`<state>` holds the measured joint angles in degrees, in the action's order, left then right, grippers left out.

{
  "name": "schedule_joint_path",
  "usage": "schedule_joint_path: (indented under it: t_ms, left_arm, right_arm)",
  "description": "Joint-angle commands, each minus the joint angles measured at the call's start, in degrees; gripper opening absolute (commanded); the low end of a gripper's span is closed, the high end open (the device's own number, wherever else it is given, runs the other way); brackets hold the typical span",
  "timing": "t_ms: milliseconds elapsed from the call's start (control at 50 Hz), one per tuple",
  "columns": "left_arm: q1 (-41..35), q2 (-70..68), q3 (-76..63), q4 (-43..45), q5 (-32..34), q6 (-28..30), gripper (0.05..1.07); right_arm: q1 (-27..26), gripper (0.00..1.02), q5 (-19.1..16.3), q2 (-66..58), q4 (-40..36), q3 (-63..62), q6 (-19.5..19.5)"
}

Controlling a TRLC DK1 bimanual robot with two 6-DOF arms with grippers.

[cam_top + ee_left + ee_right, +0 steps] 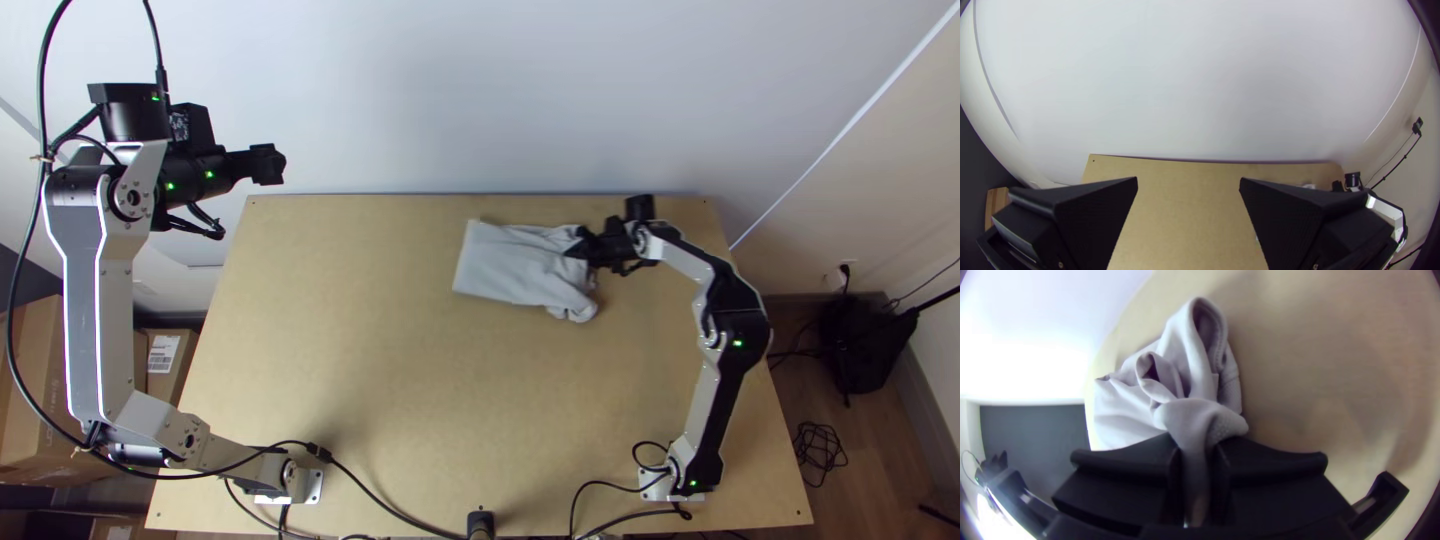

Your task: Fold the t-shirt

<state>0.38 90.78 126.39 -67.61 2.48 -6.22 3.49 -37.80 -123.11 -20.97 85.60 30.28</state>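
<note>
My right gripper [580, 246] is at the right end of the light grey t-shirt [510, 262], which lies near the table's back, right of the middle. Its left part looks flat and folded, its right end bunched. In the right wrist view my right gripper [1195, 465] is shut on a gathered piece of the t-shirt [1187, 380], with loops of cloth and a hem standing up beyond the fingers. High beyond the table's back left corner is my left gripper [268, 165]. Seen from its own wrist, the left gripper [1188, 182] has its fingers wide apart, nothing between them.
The wooden table [400, 400] has bare surface left of the t-shirt and in front of it. A white wall [450, 100] stands behind the table's back edge. Black cables [390, 505] run along the front edge, and cardboard boxes [30, 400] are at the far left.
</note>
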Motion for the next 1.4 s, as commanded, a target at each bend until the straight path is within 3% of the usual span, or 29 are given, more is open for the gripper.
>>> schedule_joint_path:
  t_ms: [0,180,340,520,560,640,700,940,1260,1380]
  left_arm:
    - [0.1,-1.9,1.5,0.4,0.0,-0.5,1.03]
    - [-0.3,-1.9,0.8,0.4,0.1,-0.6,1.03]
    - [-0.8,-1.9,0.7,0.4,0.3,-1.1,1.03]
    - [-1.9,-2.2,0.7,0.4,0.3,-1.2,1.03]
    - [-2.0,-2.4,0.7,0.4,0.3,-1.2,1.03]
    - [-2.0,-2.8,0.7,0.4,0.3,-1.2,1.03]
    - [-2.0,-3.3,0.7,0.0,0.3,-1.2,1.03]
    - [-1.4,-5.8,0.6,-0.7,0.3,-1.2,1.03]
    - [-0.3,-9.3,1.1,2.2,0.3,-1.2,1.03]
    - [0.7,-11.9,1.1,4.8,0.2,-1.2,1.03]
  right_arm:
    - [-7.1,0.02,3.5,5.1,2.9,-5.5,2.9]
    - [-17.3,0.02,6.5,9.6,7.1,-9.8,3.7]
    - [-26.2,0.02,6.6,9.4,8.7,-9.2,3.5]
    - [-32.4,0.04,6.6,6.6,8.7,-4.7,2.3]
    - [-33.3,0.18,6.6,5.7,8.7,-2.8,2.1]
    - [-35.0,0.76,6.7,4.3,7.9,1.9,0.9]
    - [-35.8,0.97,6.7,3.3,4.9,6.5,-1.5]
    - [-40.8,0.99,6.6,8.9,1.8,14.3,-2.6]
    - [-43.1,0.99,6.8,23.4,-5.7,25.4,-11.6]
    - [-42.8,0.99,6.9,28.5,-8.7,31.9,-12.7]
